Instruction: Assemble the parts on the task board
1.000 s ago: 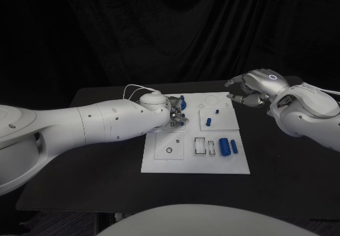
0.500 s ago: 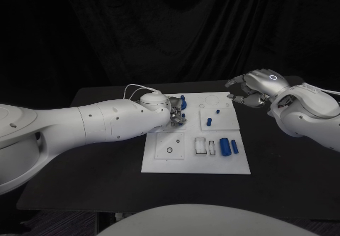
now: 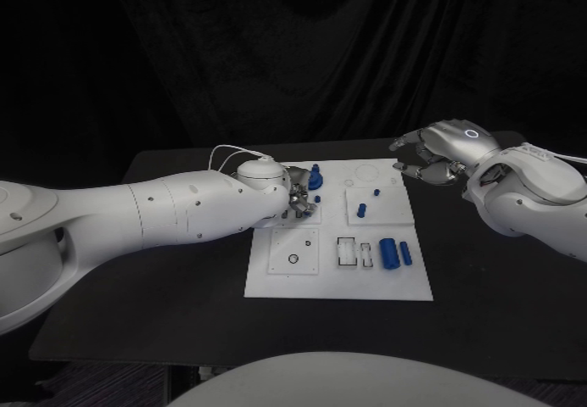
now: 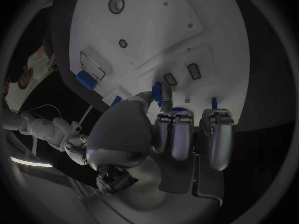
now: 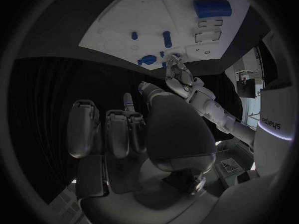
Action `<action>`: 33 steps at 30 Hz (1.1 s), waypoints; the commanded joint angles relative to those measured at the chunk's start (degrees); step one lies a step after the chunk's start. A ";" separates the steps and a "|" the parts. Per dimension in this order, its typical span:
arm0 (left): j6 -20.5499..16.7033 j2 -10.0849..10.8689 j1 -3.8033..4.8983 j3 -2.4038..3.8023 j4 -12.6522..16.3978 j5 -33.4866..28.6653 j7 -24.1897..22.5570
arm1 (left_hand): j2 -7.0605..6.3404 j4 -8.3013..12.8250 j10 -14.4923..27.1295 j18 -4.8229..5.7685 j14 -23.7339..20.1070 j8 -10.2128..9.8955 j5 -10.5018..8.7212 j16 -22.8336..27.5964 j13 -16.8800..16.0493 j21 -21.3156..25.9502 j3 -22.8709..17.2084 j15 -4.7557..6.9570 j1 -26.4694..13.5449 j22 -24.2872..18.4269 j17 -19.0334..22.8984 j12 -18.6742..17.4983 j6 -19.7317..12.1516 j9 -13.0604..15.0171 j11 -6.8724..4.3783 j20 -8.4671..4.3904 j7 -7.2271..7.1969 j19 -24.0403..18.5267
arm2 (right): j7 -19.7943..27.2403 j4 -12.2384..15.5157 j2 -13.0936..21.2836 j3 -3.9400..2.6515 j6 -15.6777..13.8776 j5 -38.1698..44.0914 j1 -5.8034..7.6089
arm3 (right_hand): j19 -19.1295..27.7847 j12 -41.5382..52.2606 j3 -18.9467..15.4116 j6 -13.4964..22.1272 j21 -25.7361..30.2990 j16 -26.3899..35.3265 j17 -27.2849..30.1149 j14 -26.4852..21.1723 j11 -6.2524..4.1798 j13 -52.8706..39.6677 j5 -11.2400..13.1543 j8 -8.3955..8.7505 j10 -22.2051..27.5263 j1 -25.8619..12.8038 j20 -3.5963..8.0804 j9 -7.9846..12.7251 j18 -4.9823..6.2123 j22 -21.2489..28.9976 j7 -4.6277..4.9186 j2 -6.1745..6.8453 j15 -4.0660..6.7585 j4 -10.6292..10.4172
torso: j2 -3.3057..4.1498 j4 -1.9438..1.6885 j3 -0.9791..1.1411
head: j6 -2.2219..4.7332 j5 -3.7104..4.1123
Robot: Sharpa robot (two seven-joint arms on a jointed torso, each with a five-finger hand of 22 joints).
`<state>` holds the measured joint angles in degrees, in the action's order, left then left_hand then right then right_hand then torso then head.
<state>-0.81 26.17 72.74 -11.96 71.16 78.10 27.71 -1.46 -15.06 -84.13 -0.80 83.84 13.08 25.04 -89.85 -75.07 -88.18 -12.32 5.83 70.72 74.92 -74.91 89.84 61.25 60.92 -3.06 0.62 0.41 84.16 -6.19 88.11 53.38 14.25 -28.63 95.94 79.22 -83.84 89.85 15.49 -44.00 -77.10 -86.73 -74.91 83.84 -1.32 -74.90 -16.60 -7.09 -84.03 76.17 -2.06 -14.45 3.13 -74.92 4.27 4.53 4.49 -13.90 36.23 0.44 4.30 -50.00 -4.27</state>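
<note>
While its fingers (image 4: pixel 163 95) pinched a small blue part (image 4: pixel 157 92) over the far left area of the task board (image 3: pixel 276 284), the left hand (image 3: pixel 299 196) reached in from the left side of the counter (image 3: pixel 147 314), the rest of its fingers curled close together. Just beyond the hand, a rounded blue part (image 3: pixel 315 179) stood on the board's far edge. Farther right, an upright blue peg (image 3: pixel 362 208) and a smaller blue piece (image 3: pixel 376 192) sat on a raised white panel. Toward the board's near right side, a large blue cylinder (image 3: pixel 388 253) lay beside a slimmer blue bar (image 3: pixel 405 251), with two white rectangular slots (image 3: pixel 346 253) just to their left and a round socket (image 3: pixel 293 259) farther left again. The right hand (image 3: pixel 428 158) hovered off the board's far right corner, fingers curled inward around nothing, clear of the board.
</note>
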 commanded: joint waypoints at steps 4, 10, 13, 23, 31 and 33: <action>-0.72 1.45 -0.10 -0.07 1.22 0.10 -0.63 | -1.09 0.08 -5.87 -0.07 6.16 -0.18 0.13 -0.15 -14.93 0.33 -1.83 0.19 -0.28 12.55 -15.09 0.16 0.57 0.39 -0.28 -0.09 0.04 3.77 | -1.23 0.14 0.34 -0.05 0.48 0.14 -0.12 | 0.12 0.15 0.42 -0.49 0.45 0.45 -11.78 4.77 0.48 -15.10 0.28 0.22 -5.97 0.59 -0.26 0.14 -0.04 -10.96 -0.11 -0.06 -0.38 -0.08 | -0.02 -0.01 -0.01 | 0.00 0.04; -1.17 2.20 -0.10 -0.10 1.74 0.10 -0.62 | -1.45 0.14 -5.87 -0.07 6.16 -0.17 0.11 -0.15 -14.93 0.35 -2.81 0.21 -0.49 12.55 -15.09 0.16 0.71 0.62 -0.30 -0.11 0.03 3.77 | -1.35 0.18 0.52 -0.05 0.80 0.14 -0.12 | 0.26 0.15 0.51 -0.53 0.75 0.62 -11.63 4.71 0.48 -15.10 0.28 0.27 -5.97 0.64 -0.27 0.21 0.03 -10.86 -0.10 -0.08 -0.38 -0.02 | -0.02 -0.09 -0.01 | 0.00 -0.21; -1.23 2.46 -0.10 -0.12 1.87 0.10 -0.56 | -1.45 0.14 -5.87 -0.07 6.16 -0.17 0.11 -0.15 -14.93 0.35 -2.81 0.21 -0.49 12.55 -15.09 0.16 0.71 0.62 -0.30 -0.11 0.03 3.77 | -1.38 0.18 0.51 -0.05 0.92 0.14 -0.12 | 0.34 0.15 0.59 -0.55 0.94 0.76 -11.51 4.66 0.49 -15.10 0.28 0.30 -5.97 0.70 -0.28 0.25 0.07 -10.81 -0.09 -0.10 -0.39 0.04 | -0.02 -0.09 -0.02 | 0.00 -0.38; -1.27 2.89 -0.10 -0.20 1.79 0.10 -0.30 | -1.73 0.08 -5.87 -0.07 6.16 -0.20 -0.11 -0.15 -14.93 0.35 -3.63 0.22 -0.86 12.57 -15.09 0.16 0.76 0.82 -0.29 -0.13 0.04 3.78 | -1.41 0.08 0.44 -0.05 1.21 0.14 -0.14 | 0.42 0.10 0.72 -0.59 1.12 0.88 -11.41 4.63 0.49 -15.04 0.27 0.36 -5.89 0.80 -0.29 0.33 0.10 -10.75 -0.08 -0.16 -0.39 0.15 | 0.07 -0.09 -0.05 | 0.00 -0.79; -1.94 2.85 -0.10 -0.21 1.36 0.10 -0.54 | -1.93 0.02 -5.87 -0.09 6.16 -0.26 -0.62 -0.15 -14.93 0.42 -4.42 0.21 -1.25 12.51 -15.09 0.16 0.77 1.00 -0.28 -0.13 0.07 3.73 | -1.55 0.03 0.40 -0.05 1.46 0.14 -0.15 | 0.48 0.04 0.91 -0.64 1.26 0.95 -11.35 4.61 0.50 -14.98 0.26 0.43 -5.81 0.96 -0.29 0.42 0.13 -10.71 -0.07 -0.22 -0.39 0.32 | 0.00 -0.06 -0.02 | 0.00 -0.89; -2.07 2.87 -0.11 -0.21 1.31 0.10 -0.61 | -1.99 -0.03 -5.87 -0.11 6.16 -0.29 -0.85 -0.15 -14.93 0.48 -4.69 0.20 -1.45 12.45 -15.09 0.16 0.77 1.07 -0.26 -0.12 0.10 3.67 | -1.60 0.01 0.39 -0.05 1.54 0.14 -0.15 | 0.47 0.00 0.97 -0.66 1.26 0.96 -11.34 4.61 0.50 -14.95 0.26 0.45 -5.77 1.02 -0.30 0.44 0.12 -10.71 -0.06 -0.25 -0.39 0.37 | 0.01 -0.03 -0.03 | 0.00 -0.95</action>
<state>-2.04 29.09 72.73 -12.20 72.47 78.10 27.78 -3.13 -15.16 -84.12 -0.80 83.84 13.07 24.55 -89.85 -75.07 -88.06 -16.72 5.83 69.48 74.91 -74.90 89.84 61.75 61.93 -3.06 0.62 0.52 84.16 -6.43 88.13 53.75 14.25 -27.45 95.94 79.21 -83.64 89.85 16.21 -44.25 -76.21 -86.10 -74.91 83.84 -1.32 -74.95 -16.60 -6.87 -84.03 76.73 -2.25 -14.06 3.13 -74.91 4.12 4.32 4.49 -13.51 36.26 0.37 4.25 -50.00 -5.15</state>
